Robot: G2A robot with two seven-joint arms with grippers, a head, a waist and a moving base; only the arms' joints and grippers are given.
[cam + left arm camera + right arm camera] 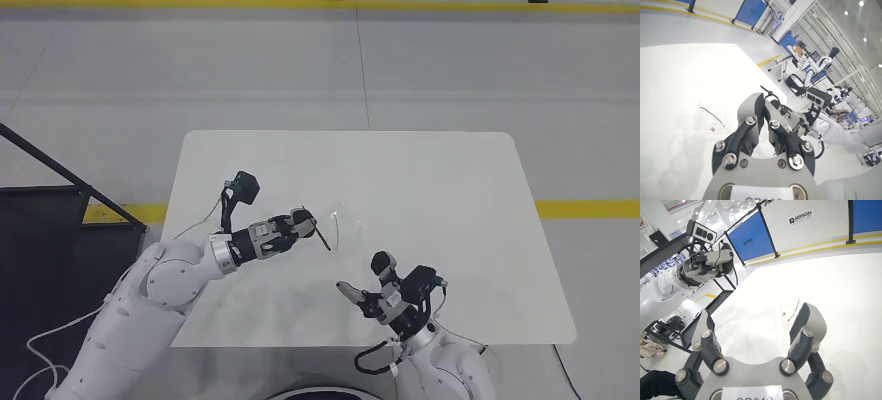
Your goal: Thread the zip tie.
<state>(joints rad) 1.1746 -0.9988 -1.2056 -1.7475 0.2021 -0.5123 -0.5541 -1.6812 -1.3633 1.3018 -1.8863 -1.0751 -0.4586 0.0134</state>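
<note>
While the left gripper [763,105] is clenched on the black zip tie [770,94], the tie hangs off the table, near the clear plastic piece [350,212]. The right gripper [757,321] has its fingers spread, grasping nothing, on the robot's side of the clear plastic piece. A thin black strand [795,309] lies on that piece.

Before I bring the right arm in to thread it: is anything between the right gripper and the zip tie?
Nothing visible does. The zip tie hangs from the shut left gripper above the table; only open air separates it from the open right gripper. The clear plastic lies flat, aside.
</note>
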